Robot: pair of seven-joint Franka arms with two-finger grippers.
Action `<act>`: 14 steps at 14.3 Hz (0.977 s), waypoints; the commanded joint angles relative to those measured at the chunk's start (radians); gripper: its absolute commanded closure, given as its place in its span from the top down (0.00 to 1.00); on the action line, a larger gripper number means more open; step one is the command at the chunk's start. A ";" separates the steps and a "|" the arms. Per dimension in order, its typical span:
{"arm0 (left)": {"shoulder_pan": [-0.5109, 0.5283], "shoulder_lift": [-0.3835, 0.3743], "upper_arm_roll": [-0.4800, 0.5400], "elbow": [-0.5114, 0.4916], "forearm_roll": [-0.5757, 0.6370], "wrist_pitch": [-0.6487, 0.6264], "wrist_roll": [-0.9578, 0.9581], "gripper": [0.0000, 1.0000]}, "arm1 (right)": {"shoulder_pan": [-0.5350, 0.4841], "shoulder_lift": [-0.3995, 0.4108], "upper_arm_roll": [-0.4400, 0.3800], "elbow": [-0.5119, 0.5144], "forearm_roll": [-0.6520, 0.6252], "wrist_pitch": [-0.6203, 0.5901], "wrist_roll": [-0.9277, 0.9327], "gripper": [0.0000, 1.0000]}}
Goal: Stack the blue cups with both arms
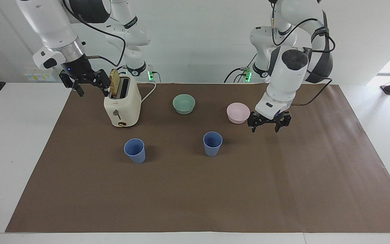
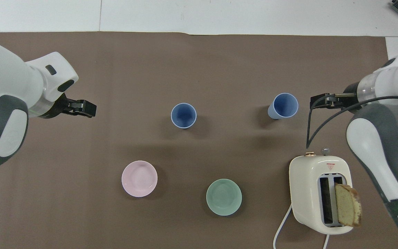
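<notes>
Item 1: two blue cups, identical, upright, mouths up, standing apart on the brown paper cover (image 1: pixel 283 189) of the surface. First blue cup (image 1: pixel 212 143) stood about mid-surface, farther from the robots than the pink bowl and the green bowl. Second blue cup (image 1: pixel 134 150) stood toward the right arm's end, farther from the robots than the toaster. Neither cup was stacked, and neither was touched by any jaws.

Item 2: left gripper (image 1: pixel 268 126), black, raised high over bare brown paper farther from the robots than the pink bowl, toward the left arm's end of the surface and well apart from the first blue cup. Jaws released, spread wide, holding nothing.

Item 3: right gripper (image 1: pixel 85 84), black, raised in the air beside the top of the toaster, at the right arm's end of the surface. Jaws released, nothing between them. In the overhead view its tip (image 2: pixel 321 101) showed close beside the second blue cup (image 2: pixel 283 105).

Item 4: pink bowl (image 1: pixel 238 112), empty, upright, nearer to the robots than the first blue cup.

Item 5: green bowl (image 1: pixel 183 103), empty, upright, between the pink bowl and the toaster.

Item 6: toaster (image 1: pixel 122 105), cream, white cord trailing toward the robots; one slice of bread (image 1: pixel 114 82) stood up out of a slot.
</notes>
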State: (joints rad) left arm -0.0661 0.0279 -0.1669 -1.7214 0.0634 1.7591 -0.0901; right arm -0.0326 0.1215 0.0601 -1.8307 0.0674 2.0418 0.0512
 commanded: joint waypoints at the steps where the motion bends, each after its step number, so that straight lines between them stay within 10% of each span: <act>1: 0.041 -0.048 -0.003 -0.006 -0.016 -0.046 0.064 1.00 | -0.009 0.064 0.004 0.004 -0.009 0.093 -0.024 1.00; 14: 0.112 -0.151 -0.009 0.152 -0.051 -0.326 0.178 1.00 | 0.025 0.142 0.006 -0.078 -0.009 0.149 -0.065 0.92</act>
State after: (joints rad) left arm 0.0451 -0.1310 -0.1731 -1.6122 0.0251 1.4818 0.0818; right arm 0.0021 0.2756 0.0617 -1.8854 0.0674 2.1679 0.0361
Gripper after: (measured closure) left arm 0.000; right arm 0.000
